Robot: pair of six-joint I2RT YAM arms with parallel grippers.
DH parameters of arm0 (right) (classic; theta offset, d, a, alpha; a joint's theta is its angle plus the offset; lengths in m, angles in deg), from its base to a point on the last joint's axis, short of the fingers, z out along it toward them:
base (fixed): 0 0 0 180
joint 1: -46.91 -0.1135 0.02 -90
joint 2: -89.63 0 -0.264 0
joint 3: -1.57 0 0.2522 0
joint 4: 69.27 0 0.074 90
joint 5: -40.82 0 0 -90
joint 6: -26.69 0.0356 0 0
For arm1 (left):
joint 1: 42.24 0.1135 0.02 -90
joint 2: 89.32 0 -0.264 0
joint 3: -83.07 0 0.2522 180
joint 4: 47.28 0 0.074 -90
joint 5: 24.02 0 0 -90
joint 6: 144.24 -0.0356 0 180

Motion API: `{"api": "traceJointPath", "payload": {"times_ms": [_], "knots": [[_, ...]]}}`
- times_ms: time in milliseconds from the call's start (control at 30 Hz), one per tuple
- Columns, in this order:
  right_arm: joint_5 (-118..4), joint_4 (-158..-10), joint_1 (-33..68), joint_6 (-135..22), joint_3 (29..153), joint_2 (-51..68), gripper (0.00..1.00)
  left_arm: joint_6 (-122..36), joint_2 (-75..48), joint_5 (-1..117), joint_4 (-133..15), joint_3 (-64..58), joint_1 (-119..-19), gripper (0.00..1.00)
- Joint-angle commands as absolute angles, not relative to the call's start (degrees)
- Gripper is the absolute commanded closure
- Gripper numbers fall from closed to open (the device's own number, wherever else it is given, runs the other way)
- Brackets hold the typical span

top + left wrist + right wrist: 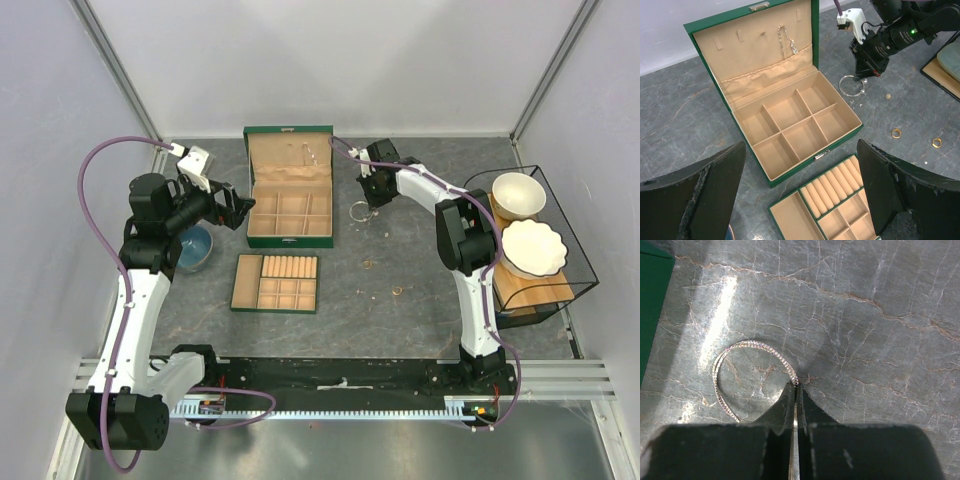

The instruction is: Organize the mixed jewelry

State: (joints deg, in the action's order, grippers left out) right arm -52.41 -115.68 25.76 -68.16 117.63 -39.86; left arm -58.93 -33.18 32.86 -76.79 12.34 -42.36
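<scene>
Inspector: Right fingers were pressed together on the rim of the silver bangle, which appeared to rest on the bench just beside the green jewellery box. An edge pinch suited wire that thin and flat.

Clerk: And the left?

Inspector: Left fingers hung spread wide just left of the box, holding nothing. Two gold rings sat loose on the bench, right of the box.

Clerk: Room to move?

Inspector: Box compartments were bare and open from above. Its side wall and raised lid were the edges to clear. The wire basket stood well apart.
</scene>
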Motion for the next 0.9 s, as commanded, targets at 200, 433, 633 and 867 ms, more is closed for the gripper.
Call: {"api": "traceJointPath", "payload": {"times_ms": [200, 433, 633, 867], "knots": [[-53.0, -122.5, 25.9, -69.3, 123.3, -34.0, 1.00, -60.0, -33.5, 35.1, -74.6, 12.5, -42.3, 0.01], [-54.7, -125.7, 24.8, -68.1, 128.1, -30.7, 1.00, -58.2, -32.6, 34.7, -73.7, 12.1, -42.3, 0.01], [-55.2, -127.2, 21.9, -67.8, 132.5, -30.3, 1.00, -58.1, -32.4, 34.8, -73.5, 11.9, -42.3, 0.01], [-54.7, -127.7, 16.4, -69.3, 138.2, -33.9, 1.00, -58.1, -32.4, 34.7, -73.2, 12.4, -42.3, 0.01]]}}
